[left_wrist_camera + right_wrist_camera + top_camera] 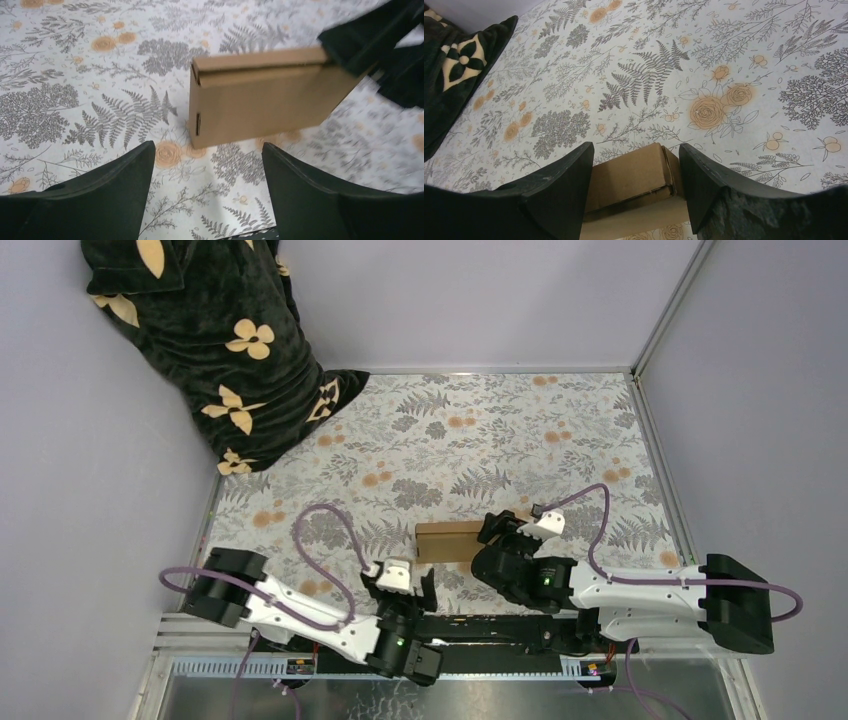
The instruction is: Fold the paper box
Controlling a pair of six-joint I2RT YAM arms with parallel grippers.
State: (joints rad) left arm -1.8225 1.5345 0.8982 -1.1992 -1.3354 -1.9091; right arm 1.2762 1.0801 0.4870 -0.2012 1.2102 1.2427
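When looked at from above, shows the paper box (447, 540) as a shallow brown cardboard slab, folded shut, over the near half of the floral tablecloth (480, 430), roughly midway between the two arms and just ahead of their bases. Runs with its long side left to right.

On the right: clamps the box's right end in the right gripper (636, 150). In the right wrist view, fills the gap between the black fingers (559, 185) with cardboard, snug against both inner faces. In the left wrist view, shows one black finger hooked over the top edge at that same end.

On the left: holds the left gripper (208, 150) spread wide, grasping nothing. Frames only patterned cloth between its two fingers. Sits near the box's left end, on the near side, apart from it and not touching.

From the left wrist view, presents a broad plain face toward the camera, a narrow strip along the top with a seam under it, and a small slot cut in the left end wall. Cannot tell whether lying flat on the cloth or raised a little at the gripped end.

In the far left corner, well apart from the box: a dark blanket (215, 330) with cream flower shapes, heaped against the wall.
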